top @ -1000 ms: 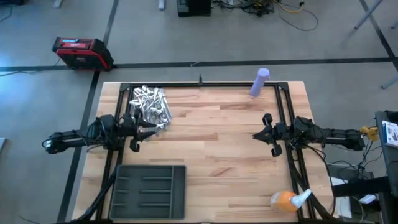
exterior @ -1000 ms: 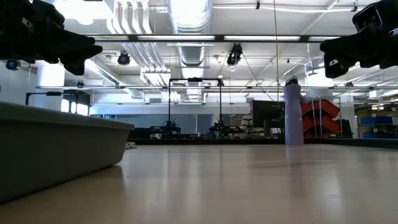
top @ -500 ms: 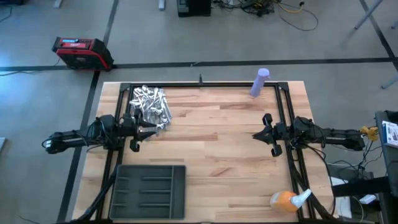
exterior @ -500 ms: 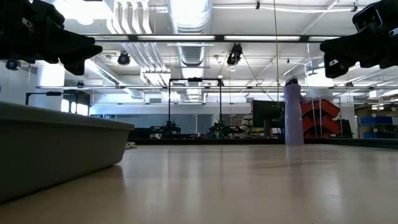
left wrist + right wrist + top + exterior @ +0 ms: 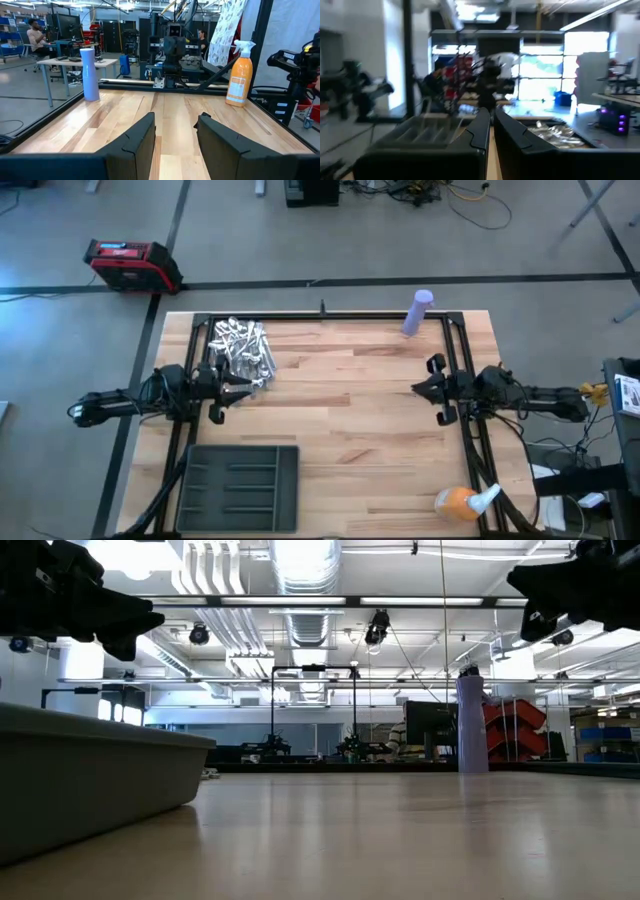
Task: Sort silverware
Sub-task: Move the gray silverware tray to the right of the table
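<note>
We found the silverware [image 5: 241, 346] lying as one tangled heap near the far left corner of the table [image 5: 350, 400]. Single forks, spoons and knives could not be counted, because the pieces overlapped and lay across one another. In the right wrist view the same heap [image 5: 555, 132] showed as a shiny pile on the wood.

The left gripper [image 5: 240, 390] hung above the table close to its left edge, just beside the near end of the heap and clear of it. In the left wrist view its fingers [image 5: 137, 137] stood spread with a plain gap between them, and nothing was held.

The right gripper [image 5: 430, 388] hung above the table close to its right edge, well apart from the heap, with the whole width of the table between them. In the right wrist view its fingers [image 5: 482, 127] were pressed nearly together, with only a narrow slit left, and they held nothing.

We counted one dark grey tray [image 5: 238, 485] at the near left corner, its compartments empty of cutlery. One lilac cylinder [image 5: 417, 312] stood at the far edge toward the right. One orange spray bottle [image 5: 463, 500] lay at the near right corner. One red case [image 5: 130, 264] sat on the floor beyond the table.
</note>
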You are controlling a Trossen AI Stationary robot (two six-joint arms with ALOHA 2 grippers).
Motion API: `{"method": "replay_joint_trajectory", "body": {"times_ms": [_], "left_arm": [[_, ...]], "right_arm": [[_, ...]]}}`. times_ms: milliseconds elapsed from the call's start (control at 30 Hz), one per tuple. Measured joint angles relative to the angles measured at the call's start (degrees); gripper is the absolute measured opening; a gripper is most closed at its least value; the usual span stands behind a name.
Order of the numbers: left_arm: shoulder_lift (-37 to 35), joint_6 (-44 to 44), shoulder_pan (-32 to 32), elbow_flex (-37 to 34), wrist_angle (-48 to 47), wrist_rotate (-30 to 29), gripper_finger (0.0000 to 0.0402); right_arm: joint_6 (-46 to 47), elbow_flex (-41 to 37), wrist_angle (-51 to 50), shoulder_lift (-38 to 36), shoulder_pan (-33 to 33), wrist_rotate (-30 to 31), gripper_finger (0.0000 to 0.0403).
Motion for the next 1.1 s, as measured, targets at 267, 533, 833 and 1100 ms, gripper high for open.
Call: {"method": "replay_joint_trajectory", "body": {"times_ms": [267, 533, 833, 1100], "left_arm": [[0.00, 3.88, 0.00, 0.00, 0.66, -4.23, 0.0133], [0.06, 5.20, 0.00, 0.00, 2.06, -4.61, 0.0133], [0.22, 4.69, 0.00, 0.00, 5.22, -4.46, 0.0133], [0.89, 2.29, 0.00, 0.00, 3.66, -4.39, 0.0133]], "right_arm": [[-2.19, 0.00, 20.29, 18.93, 0.02, 5.68, 0.0008], [-8.14, 12.53, 43.61, 59.06, 0.02, 5.88, 0.0008], [-4.76, 37.15, 41.44, 92.56, 0.05, -4.50, 0.0008], [-2.93, 61.37, -3.25, 100.41, 8.52, -2.37, 0.0008]]}}
